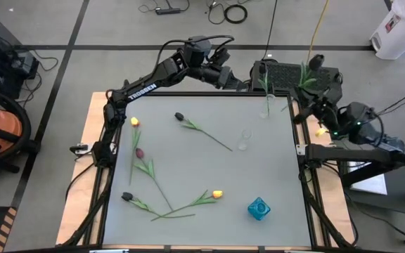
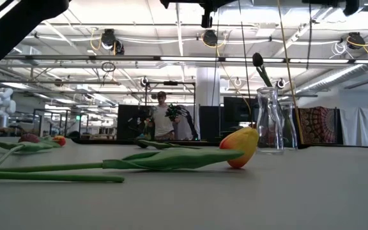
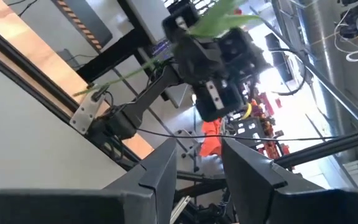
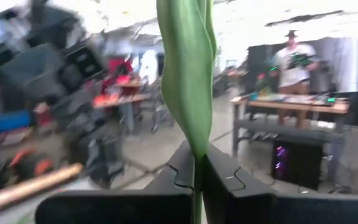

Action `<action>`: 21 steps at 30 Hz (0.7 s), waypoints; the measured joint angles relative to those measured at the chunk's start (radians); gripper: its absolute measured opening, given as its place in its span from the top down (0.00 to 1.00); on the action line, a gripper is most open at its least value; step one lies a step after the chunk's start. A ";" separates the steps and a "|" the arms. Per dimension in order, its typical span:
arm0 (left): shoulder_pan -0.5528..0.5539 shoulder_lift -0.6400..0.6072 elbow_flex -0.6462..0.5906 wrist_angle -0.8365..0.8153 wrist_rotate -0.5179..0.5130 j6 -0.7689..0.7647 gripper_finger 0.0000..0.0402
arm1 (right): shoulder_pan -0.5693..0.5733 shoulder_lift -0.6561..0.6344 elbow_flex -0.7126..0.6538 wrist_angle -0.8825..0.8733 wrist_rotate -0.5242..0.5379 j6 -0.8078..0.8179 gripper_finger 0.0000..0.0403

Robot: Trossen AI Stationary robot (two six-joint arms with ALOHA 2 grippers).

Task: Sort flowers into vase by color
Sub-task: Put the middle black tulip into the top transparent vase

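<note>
Table (image 1: 259, 176): a pale grey top, holding flowers, vases and both arms' bases at its sides.
Left arm: reached across the far edge of the table, its left gripper (image 3: 197, 163) hanging with jaws apart and nothing between them.
Right arm: stood off the table's far right corner; its right gripper (image 4: 196, 167) was clamped tight on a green flower stem (image 4: 188, 81), whose leaf rose straight up between the fingers.
Clear vases: one (image 1: 266, 105) near the far edge with a stem in it, another (image 1: 245, 138) nearer the middle; in the low view they stood close together (image 2: 270, 121).
Blue vase (image 1: 259, 208): near the front right, empty-looking.
Loose flowers: yellow (image 1: 135, 121), pinkish red (image 1: 140, 152), two dark ones (image 1: 179, 117) (image 1: 126, 197), and a yellow-orange one (image 1: 217, 193) all lay flat.
Person (image 2: 163, 118): stood far behind the table.
</note>
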 joint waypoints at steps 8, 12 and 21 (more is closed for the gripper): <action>-0.009 0.000 0.000 0.000 0.000 0.018 0.67 | -0.008 -0.015 -0.086 0.072 0.107 -0.034 1.00; -0.014 0.000 0.000 0.001 -0.014 0.025 0.67 | -0.054 -0.001 -0.137 0.080 0.116 0.013 1.00; -0.017 0.000 0.000 0.003 -0.017 0.028 0.67 | -0.206 0.069 -0.160 0.102 -0.018 0.097 1.00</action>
